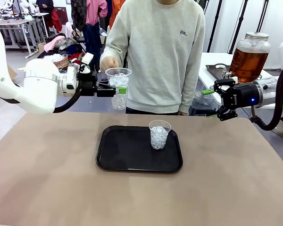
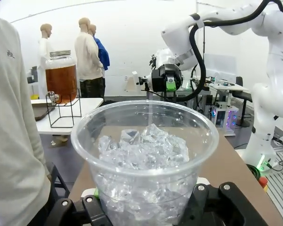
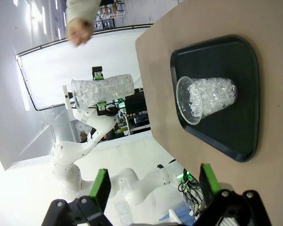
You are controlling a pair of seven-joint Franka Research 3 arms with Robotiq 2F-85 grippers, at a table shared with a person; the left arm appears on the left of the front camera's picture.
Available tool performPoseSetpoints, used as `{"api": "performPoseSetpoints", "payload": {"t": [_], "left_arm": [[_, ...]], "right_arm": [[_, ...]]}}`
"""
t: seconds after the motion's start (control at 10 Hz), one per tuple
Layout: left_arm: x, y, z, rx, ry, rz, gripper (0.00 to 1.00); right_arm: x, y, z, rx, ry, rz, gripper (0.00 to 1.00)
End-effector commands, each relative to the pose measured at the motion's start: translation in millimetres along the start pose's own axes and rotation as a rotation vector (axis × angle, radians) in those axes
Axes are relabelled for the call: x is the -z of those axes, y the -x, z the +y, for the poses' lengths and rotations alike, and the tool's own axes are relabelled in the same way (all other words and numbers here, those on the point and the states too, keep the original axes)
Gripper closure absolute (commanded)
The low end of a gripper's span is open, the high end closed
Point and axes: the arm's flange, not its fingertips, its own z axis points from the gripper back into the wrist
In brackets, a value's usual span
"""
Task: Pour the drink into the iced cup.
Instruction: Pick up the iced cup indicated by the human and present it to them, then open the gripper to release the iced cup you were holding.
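Now the drink (image 1: 247, 63), a brown see-through liquid, sits in a big glass jar (image 1: 254, 44) close to the right gripper (image 1: 209, 103), on its far side. That gripper's fingers are wide apart with nothing between them. The left gripper (image 1: 118, 92) is squeezed on an iced cup (image 1: 118, 75) and holds it up in the air. A person's hand (image 1: 109, 63) is just beside that cup's rim. Below the left gripper, toward the right gripper, another iced cup (image 1: 159, 135) stands on a black tray (image 1: 118, 160) on the table (image 1: 226, 197).

Two iced cups (image 1: 118, 89) (image 1: 159, 135), one tray (image 1: 114, 160), one drink jar (image 1: 248, 59).
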Motion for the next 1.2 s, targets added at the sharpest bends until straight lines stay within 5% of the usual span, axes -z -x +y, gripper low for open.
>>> {"api": "performPoseSetpoints", "payload": {"t": [0.0, 1.1], "left_arm": [[-0.7, -1.5, -1.6, 0.005, 0.003, 0.006, 0.34], [-0.7, -1.5, -1.6, 0.005, 0.003, 0.006, 0.34]], "right_arm": [[0.4, -0.1, 1.7, -0.003, -0.001, 0.001, 0.00], [0.4, -0.1, 1.7, -0.003, -0.001, 0.001, 0.00]]}}
